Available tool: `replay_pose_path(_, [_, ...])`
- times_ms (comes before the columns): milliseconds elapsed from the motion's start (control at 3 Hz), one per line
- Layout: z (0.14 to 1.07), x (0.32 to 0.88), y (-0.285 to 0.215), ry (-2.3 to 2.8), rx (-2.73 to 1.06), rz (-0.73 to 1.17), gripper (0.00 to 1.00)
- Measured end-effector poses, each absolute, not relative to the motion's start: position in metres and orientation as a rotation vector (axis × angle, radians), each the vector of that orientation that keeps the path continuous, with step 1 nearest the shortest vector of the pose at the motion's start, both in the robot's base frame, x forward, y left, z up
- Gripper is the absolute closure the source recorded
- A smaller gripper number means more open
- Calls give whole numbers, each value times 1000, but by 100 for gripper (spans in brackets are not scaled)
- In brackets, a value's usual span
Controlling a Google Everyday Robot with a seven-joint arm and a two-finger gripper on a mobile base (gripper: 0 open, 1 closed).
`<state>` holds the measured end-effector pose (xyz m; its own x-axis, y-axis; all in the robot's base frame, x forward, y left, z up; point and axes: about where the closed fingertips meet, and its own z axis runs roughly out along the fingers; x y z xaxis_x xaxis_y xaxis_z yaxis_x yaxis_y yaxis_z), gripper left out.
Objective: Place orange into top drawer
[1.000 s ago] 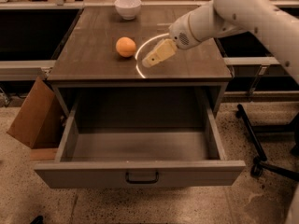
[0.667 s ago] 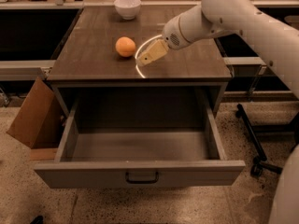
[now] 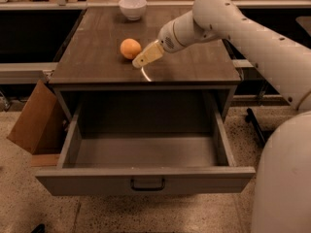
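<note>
The orange (image 3: 130, 48) lies on the dark wooden top of the cabinet (image 3: 97, 57), left of centre. My gripper (image 3: 144, 65) is just right of the orange, low over the top, with its cream finger (image 3: 148, 55) almost touching the fruit. The gripper is open and holds nothing. The top drawer (image 3: 146, 178) is pulled fully out below the top. Its grey inside is bare, and its small dark handle (image 3: 147, 184) faces the front.
A white bowl (image 3: 132, 7) stands at the back of the cabinet top. A brown cardboard box (image 3: 34, 123) leans against the cabinet's left side. My white arm (image 3: 252, 38) reaches in from the right. Dark benches stand behind.
My gripper has moved left across the cabinet top, from well right of the orange to right beside it. The orange and the drawer have not moved.
</note>
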<state>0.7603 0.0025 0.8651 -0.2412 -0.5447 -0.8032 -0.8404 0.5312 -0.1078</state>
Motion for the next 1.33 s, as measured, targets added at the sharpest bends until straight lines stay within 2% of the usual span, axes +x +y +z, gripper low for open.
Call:
replay_pose_path(1000, [860,778,40,1913,-1186,474,0])
replay_pose_path(1333, [853,780,55,1915,-1228,502,26])
